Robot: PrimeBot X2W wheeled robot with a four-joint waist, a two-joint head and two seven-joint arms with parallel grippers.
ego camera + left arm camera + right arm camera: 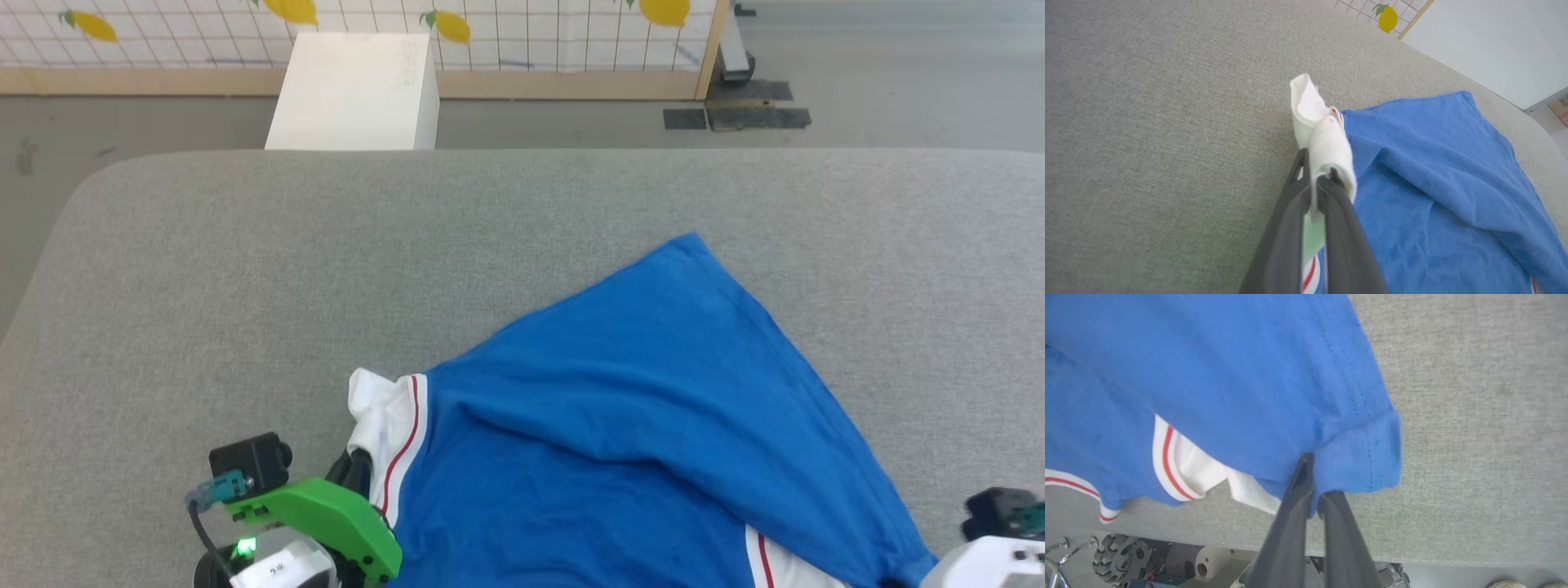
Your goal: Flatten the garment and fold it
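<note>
The garment (620, 408), bright blue with white sleeves and red-striped trim, lies rumpled on the grey padded table (245, 286), its far corner pointing away from me. In the left wrist view my left gripper (1316, 179) is shut on a white sleeve (1323, 134), pinched between its dark fingers and standing up from the surface. At the lower left of the head view, that gripper (359, 474) sits against the sleeve's striped edge (404, 441). My right gripper (1310, 477) is shut on the garment's blue hem corner (1363, 457) near the table's front edge.
A white box (355, 90) stands on the floor beyond the table, before a lemon-patterned screen (490, 33). The table's front edge (1249, 543) runs just below the right gripper, with the robot's wheeled base (1122, 555) underneath. Bare grey table surface stretches left and behind the garment.
</note>
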